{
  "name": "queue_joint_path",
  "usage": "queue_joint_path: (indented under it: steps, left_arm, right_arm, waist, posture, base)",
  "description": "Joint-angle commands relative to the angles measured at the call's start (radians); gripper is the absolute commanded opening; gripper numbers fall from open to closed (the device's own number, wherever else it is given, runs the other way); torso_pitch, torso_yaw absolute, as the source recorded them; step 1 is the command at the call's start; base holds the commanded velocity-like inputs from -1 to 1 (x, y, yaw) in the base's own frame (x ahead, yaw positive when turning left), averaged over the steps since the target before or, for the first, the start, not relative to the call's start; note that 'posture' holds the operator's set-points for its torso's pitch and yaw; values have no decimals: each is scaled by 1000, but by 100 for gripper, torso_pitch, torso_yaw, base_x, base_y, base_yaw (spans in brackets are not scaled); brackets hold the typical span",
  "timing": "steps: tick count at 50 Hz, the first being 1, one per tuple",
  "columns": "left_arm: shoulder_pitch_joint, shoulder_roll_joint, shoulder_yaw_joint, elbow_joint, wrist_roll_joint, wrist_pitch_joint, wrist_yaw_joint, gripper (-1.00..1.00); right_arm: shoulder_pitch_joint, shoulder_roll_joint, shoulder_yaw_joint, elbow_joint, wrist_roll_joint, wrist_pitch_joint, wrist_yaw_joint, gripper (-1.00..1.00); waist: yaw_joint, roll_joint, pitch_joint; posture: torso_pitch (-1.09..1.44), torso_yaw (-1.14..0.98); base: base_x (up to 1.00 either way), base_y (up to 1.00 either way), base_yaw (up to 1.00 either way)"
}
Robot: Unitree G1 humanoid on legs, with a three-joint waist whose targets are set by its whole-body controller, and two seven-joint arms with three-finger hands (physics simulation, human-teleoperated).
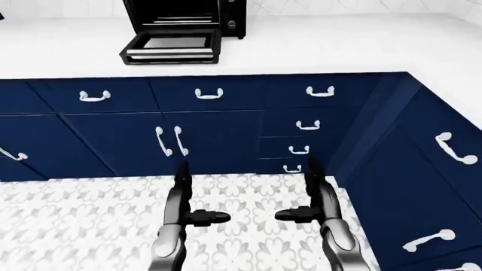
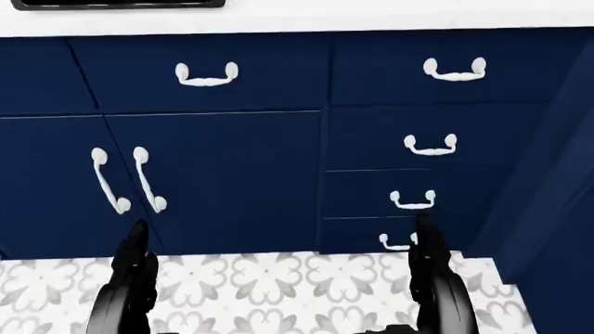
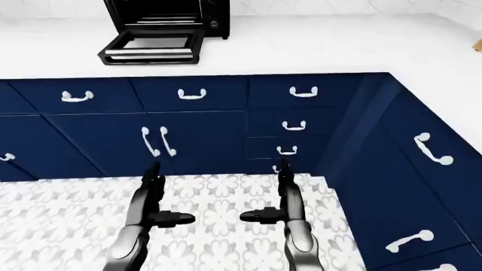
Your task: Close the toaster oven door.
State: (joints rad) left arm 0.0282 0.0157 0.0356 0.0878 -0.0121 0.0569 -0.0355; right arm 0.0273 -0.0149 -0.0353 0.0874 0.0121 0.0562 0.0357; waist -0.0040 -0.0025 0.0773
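A black toaster oven (image 1: 188, 17) stands on the white counter (image 1: 316, 48) at the top left of the left-eye view. Its door (image 1: 172, 48) hangs open, folded down flat onto the counter. Both my hands are low over the patterned floor, far below the oven. My left hand (image 1: 207, 217) and my right hand (image 1: 290, 214) hang with fingers pointing forward, open and empty. In the head view only my hands (image 2: 130, 285) show at the bottom.
Navy cabinets with white handles (image 1: 208, 94) run under the counter. A drawer stack (image 1: 299, 149) sits right of centre. More navy cabinets (image 1: 422, 186) turn along the right side, forming a corner. Patterned tile floor (image 1: 90, 220) lies below me.
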Motion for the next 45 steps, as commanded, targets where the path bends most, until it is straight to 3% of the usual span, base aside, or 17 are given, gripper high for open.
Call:
queue_joint_path:
  steps: [1,2,3,5,7,10,12,16,24,29,33,45]
  left_arm:
    - [-28,16,-2,-84,25,-89,-3,100]
    - [-27,14,3,-96,26,-72,-1,100]
    - [-31,17,6,-103,27,-59,-7,100]
    - [-27,14,10,-138,-4,-12,-35,100]
    - [-32,19,16,-155,9,-14,-27,100]
    - [-26,27,25,-206,9,15,-44,100]
    - [-30,36,40,-254,18,36,-50,100]
    - [-71,53,118,-405,-44,180,-32,100]
    - [-159,141,256,-476,-121,297,-3,100]
    - [-205,207,338,-511,-170,357,16,100]
    - [-238,255,389,-559,-214,423,38,100]
    - [-245,275,404,-613,-255,474,64,100]
  right_arm:
    - [-52,-12,-9,-146,15,58,1,100]
    - [-53,-19,-5,-131,-17,-12,-3,100]
    - [-63,-13,-19,-138,8,18,-5,100]
    - [-66,-28,-13,-153,-16,32,14,100]
    - [-68,-30,-17,-182,-22,66,26,100]
    - [-74,-40,-30,-222,-29,67,45,100]
    - [-75,-40,-40,-302,-14,135,60,100]
    - [-108,-59,-75,-389,4,198,89,100]
    - [-232,-135,-179,-493,78,337,90,100]
    - [-318,-212,-250,-492,127,391,68,100]
    - [-355,-255,-274,-484,152,405,55,100]
    - [-357,-265,-271,-531,170,441,60,100]
  waist:
    - [-2,-8,-1]
    - [4,-8,-36]
    - [11,-3,-62]
    - [9,-5,-18]
    - [9,-8,-68]
    - [10,-7,-75]
    - [10,-7,-80]
    - [9,-4,-84]
    - [8,2,-92]
    - [6,3,-86]
    - [6,3,-78]
    - [6,7,-67]
  posture:
    - [0,0]
    - [0,0]
    - [0,0]
    - [0,0]
    - [0,0]
    - [0,0]
    - [0,0]
    - [0,0]
    - [0,0]
    - [0,0]
    - [0,0]
    - [0,0]
  base:
    - [0,0,0]
    - [0,0,0]
    - [0,0,0]
    - [0,0,0]
    - [0,0,0]
    - [0,0,0]
    - [0,0,0]
    - [0,0,0]
    - [0,0,0]
    - [0,0,0]
    - [0,0,0]
    - [0,0,0]
